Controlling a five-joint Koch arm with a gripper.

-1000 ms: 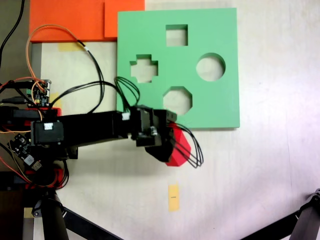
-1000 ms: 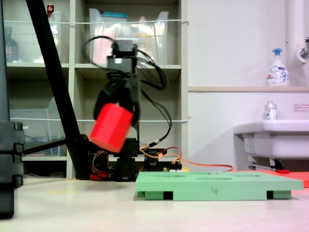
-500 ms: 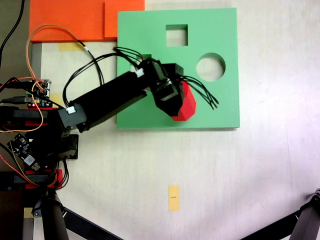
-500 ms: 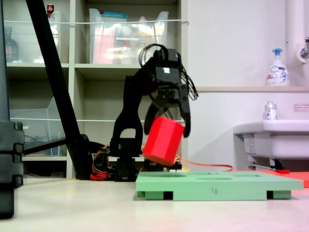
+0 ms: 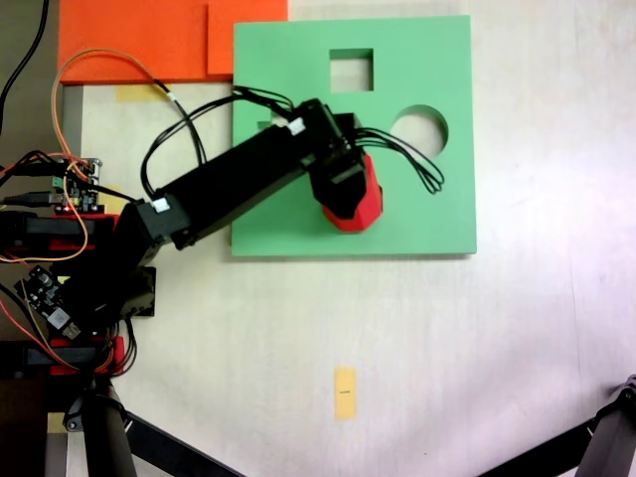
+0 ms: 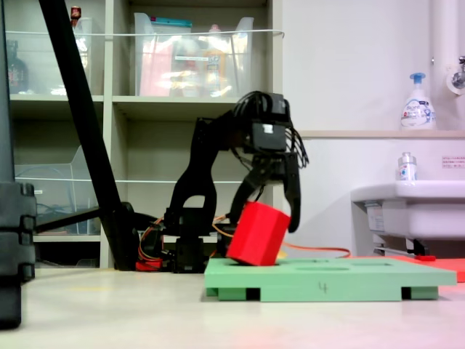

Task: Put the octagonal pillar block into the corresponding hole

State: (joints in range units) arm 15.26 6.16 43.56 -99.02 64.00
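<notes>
Red octagonal pillar block (image 6: 257, 233), tilted, clamped between the fingers of the pincer (image 6: 270, 207), lower corner touching the green foam board (image 6: 363, 278) on the table, octagonal hole hidden beneath it

This looks like a lab or university workroom. In the second exterior view, open shelves (image 6: 145, 109) at the far left hold clear plastic bins (image 6: 192, 62), and a white sink (image 6: 410, 207) stands at the far right with a pump soap bottle (image 6: 418, 102) on the ledge above it. In the first exterior view, bare circuit boards (image 5: 75, 184) with loose orange wires (image 5: 99, 65) sit at the left edge of a pale desk (image 5: 477, 348), and black tripod legs (image 5: 109, 437) cross the near corners.
</notes>
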